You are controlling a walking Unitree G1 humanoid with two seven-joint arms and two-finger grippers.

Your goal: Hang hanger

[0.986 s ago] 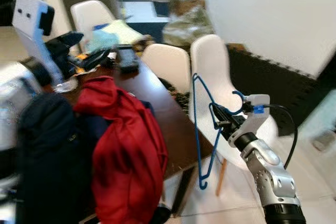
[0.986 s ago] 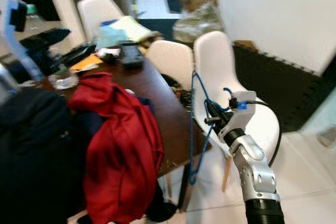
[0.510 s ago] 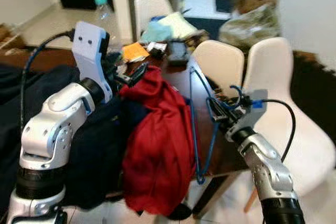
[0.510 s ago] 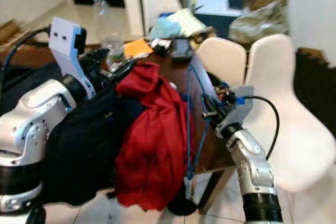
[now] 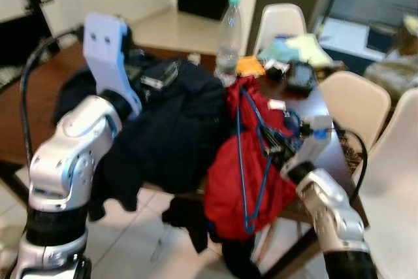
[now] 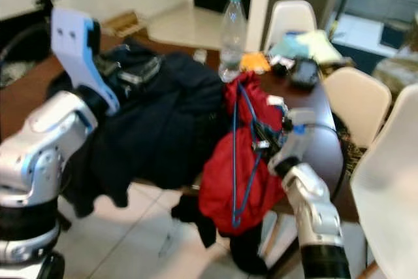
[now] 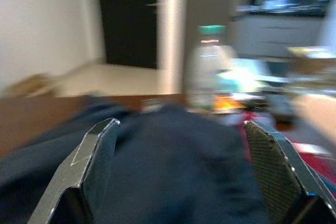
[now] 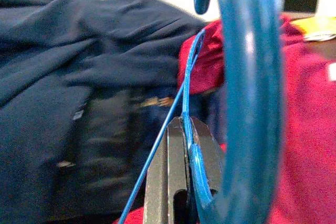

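The blue hanger (image 5: pixel 251 161) hangs upright in front of the red garment (image 5: pixel 245 161) at the table edge, gripped near its hook by the right gripper (image 5: pixel 274 148), whose fingers are closed tight on the wire. The red garment lies beside a dark jacket (image 5: pixel 176 129) heaped on the brown table (image 5: pixel 39 102). The left gripper (image 7: pixel 184 171) is raised over the jacket, fingers spread wide, nothing between them. A bottle (image 5: pixel 229 34), blurred, appears to stand behind the clothes, with white chairs (image 5: pixel 356 106) beyond.
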